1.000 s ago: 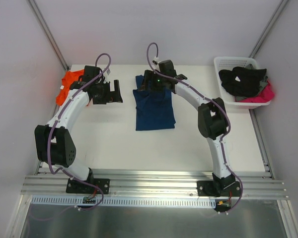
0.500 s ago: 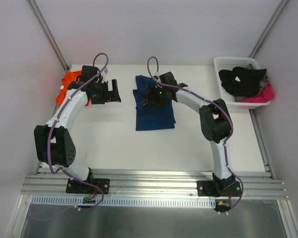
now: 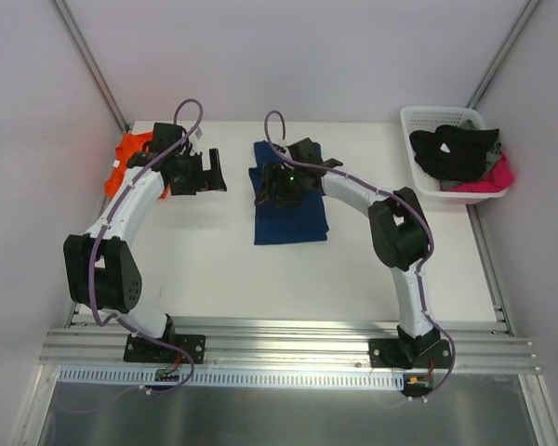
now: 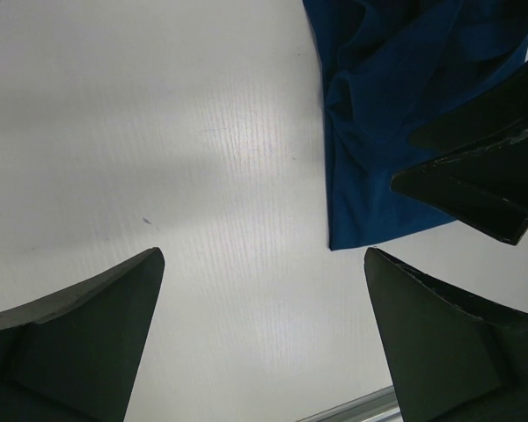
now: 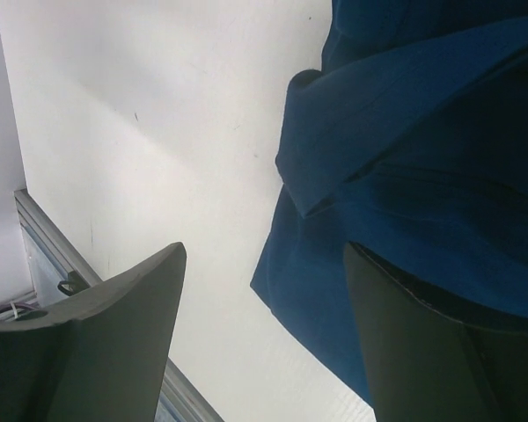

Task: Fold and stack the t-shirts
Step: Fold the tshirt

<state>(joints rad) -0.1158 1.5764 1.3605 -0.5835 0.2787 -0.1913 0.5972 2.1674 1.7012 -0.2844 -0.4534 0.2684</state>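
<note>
Top: navy shirt [image 3: 290, 212] lies folded flat on the table [image 3: 214, 260], mid-table toward 12 o'clock. Orange shirt [image 3: 130, 156] is bunched at the 10 o'clock corner, partly under the left arm. Basket [image 3: 418, 167] sits off the table's 2 o'clock corner with black and pink clothes [image 3: 456, 153] in it. Left gripper [image 3: 219, 174] is between the two shirts, over bare table, with the navy shirt at its 3 o'clock. Jaws wide apart, nothing in them. Right gripper [image 3: 265, 189] is over the navy shirt's left edge, far half. Jaw gap hard to read from here.

Left wrist: left gripper [image 4: 262, 259] fully spread, both fingers [image 4: 79, 343] over bare table [image 4: 158, 132], empty. Navy shirt [image 4: 396, 114] is at 1 o'clock, well clear of the fingers. The right gripper [image 4: 484, 180] shows dark over it at 3 o'clock.

Right wrist: right gripper [image 5: 266, 255] wide open. Navy shirt [image 5: 422, 176] fills 1 to 4 o'clock, with its edge and a folded flap running through the gap. The 4 o'clock finger [image 5: 440, 352] is over cloth, the 8 o'clock one over bare table [image 5: 158, 132]. Can't tell if the finger touches the cloth. Nothing clamped. Rail [image 5: 44, 237] at 8 o'clock.
</note>
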